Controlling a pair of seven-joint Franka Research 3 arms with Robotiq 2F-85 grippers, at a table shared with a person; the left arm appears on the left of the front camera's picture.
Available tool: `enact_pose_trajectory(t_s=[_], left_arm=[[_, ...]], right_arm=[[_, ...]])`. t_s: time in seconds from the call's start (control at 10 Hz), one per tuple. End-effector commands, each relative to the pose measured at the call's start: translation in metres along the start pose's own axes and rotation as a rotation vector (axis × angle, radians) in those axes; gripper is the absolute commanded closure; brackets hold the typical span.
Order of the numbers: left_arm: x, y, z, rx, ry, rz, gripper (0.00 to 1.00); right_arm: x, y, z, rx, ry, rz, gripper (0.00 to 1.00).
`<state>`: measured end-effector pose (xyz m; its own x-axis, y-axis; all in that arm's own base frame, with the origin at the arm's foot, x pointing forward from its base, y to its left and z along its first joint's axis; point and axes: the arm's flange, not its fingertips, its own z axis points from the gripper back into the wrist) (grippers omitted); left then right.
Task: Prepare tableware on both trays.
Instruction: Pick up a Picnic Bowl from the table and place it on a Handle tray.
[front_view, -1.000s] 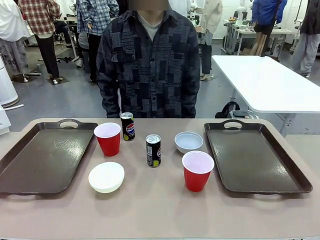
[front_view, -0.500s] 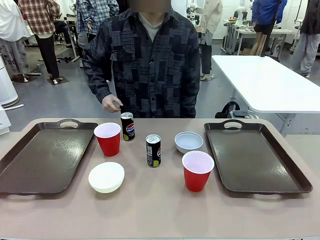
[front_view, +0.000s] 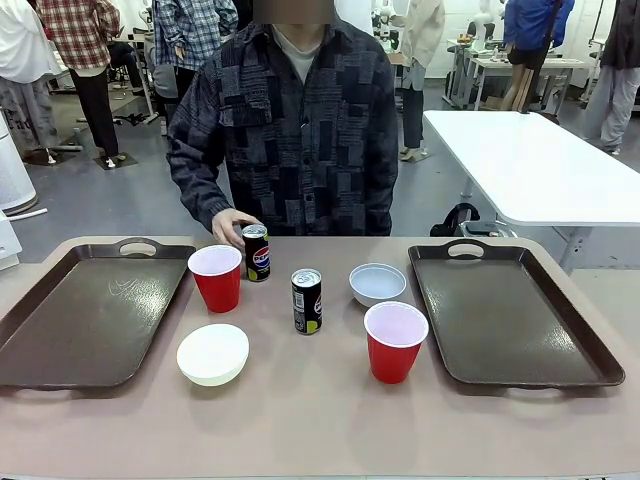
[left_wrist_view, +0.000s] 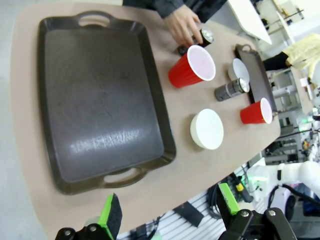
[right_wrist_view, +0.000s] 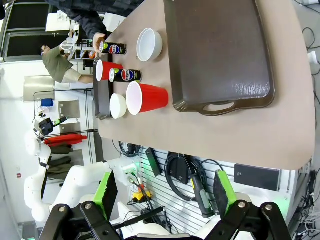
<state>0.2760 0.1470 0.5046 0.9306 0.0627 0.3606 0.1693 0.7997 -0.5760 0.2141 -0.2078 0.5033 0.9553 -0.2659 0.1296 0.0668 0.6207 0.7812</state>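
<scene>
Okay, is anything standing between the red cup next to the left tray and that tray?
Nothing visible. The red cup stands just beside the left tray, only bare table between them. The person's hand is at the Pepsi can behind the cup, off that path.

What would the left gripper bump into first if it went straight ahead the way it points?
Probably the left tray, empty, which lies ahead of the open left gripper; depth is hard to judge.
</scene>
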Motion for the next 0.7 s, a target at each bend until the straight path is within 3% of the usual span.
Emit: enact_pose_trajectory(t_s=[0.0,0.3,0.5,0.6], left_arm=[[0.0,0.001,0.001,-0.011,-0.005,0.011,0.0],[0.0,0.001,0.001,-0.011,-0.005,0.011,0.0],[0.0,0.001,0.001,-0.011,-0.005,0.011,0.0],[0.0,0.001,0.001,-0.011,-0.005,0.011,0.0]], right_arm=[[0.0,-0.001,0.001,0.013,0.004,0.014,0.0],[0.0,0.0,0.0,0.0,0.0,0.0,0.0],[0.009,0.023,-0.01,-0.074,-0.012,-0.021,0.0],[0.021,0.047,-0.017,-0.163,-0.068,-0.053,0.0]])
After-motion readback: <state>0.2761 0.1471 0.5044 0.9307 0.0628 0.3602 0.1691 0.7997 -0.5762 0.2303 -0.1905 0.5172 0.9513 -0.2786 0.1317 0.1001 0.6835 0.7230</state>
